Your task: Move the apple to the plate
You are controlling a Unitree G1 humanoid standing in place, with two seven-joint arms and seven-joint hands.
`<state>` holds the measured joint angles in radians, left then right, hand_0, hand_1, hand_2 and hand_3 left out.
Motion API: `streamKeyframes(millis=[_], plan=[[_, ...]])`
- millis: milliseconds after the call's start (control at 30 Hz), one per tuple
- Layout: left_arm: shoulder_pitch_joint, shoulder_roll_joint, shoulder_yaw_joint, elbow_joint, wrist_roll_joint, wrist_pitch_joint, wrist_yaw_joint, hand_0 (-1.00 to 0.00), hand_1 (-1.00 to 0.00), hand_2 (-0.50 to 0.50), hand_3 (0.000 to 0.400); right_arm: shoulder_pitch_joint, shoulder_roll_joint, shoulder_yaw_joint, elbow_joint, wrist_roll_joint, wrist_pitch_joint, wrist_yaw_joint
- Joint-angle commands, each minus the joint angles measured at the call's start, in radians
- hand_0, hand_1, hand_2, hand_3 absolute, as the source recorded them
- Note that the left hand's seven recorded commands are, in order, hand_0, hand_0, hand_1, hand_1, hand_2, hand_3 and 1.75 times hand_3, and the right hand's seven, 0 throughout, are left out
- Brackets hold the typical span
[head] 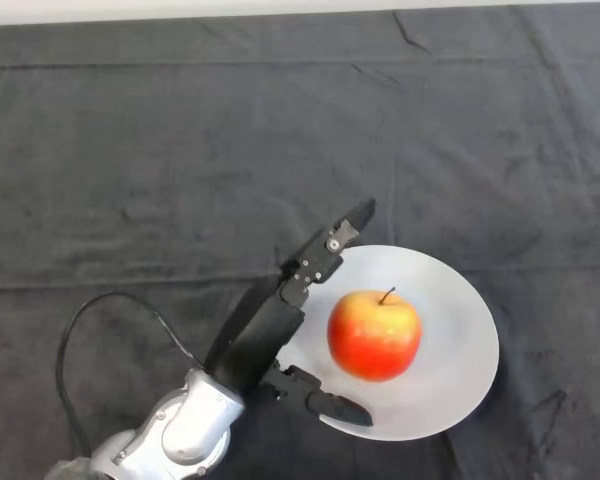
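A red and yellow apple [374,334] with a dark stem stands upright on a white plate [458,318] at the lower right of the head view. My left hand [265,338] reaches in from the lower left over the plate's left rim. Its fingers [325,254] stretch straight past the apple's far left side and its thumb [325,401] lies straight on the near side. The hand is open and a gap shows between it and the apple.
The dark cloth [180,150] covers the table, with creases across it. A pale strip of the far edge [280,8] runs along the top.
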<state>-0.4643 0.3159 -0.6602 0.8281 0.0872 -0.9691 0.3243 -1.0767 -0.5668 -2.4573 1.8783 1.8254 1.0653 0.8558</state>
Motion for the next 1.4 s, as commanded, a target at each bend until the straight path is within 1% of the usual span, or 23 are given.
streamKeyframes(millis=[33, 267, 433, 667, 1400], plan=[[-0.033, 0.059, 0.010, 0.040, -0.028, -0.023, -0.020, 0.00, 0.00, 0.00, 0.000, -0.006, -0.021, -0.0063, -0.008, -0.0001, 0.008, -0.0006], [-0.027, 0.096, 0.062, 0.057, -0.063, -0.044, -0.029, 0.00, 0.00, 0.00, 0.000, -0.006, -0.021, -0.0063, -0.008, -0.0001, 0.008, -0.0006], [-0.026, 0.101, 0.096, 0.067, -0.081, -0.046, -0.024, 0.00, 0.00, 0.00, 0.000, -0.006, -0.021, -0.0063, -0.008, -0.0001, 0.008, -0.0006], [-0.018, 0.109, 0.140, 0.092, -0.103, -0.065, -0.023, 0.00, 0.00, 0.00, 0.000, -0.006, -0.021, -0.0063, -0.008, -0.0001, 0.008, -0.0006], [-0.008, 0.176, 0.291, 0.218, -0.219, -0.140, -0.103, 0.00, 0.00, 0.00, 0.000, -0.006, -0.021, -0.0063, -0.008, -0.0001, 0.008, -0.0004]])
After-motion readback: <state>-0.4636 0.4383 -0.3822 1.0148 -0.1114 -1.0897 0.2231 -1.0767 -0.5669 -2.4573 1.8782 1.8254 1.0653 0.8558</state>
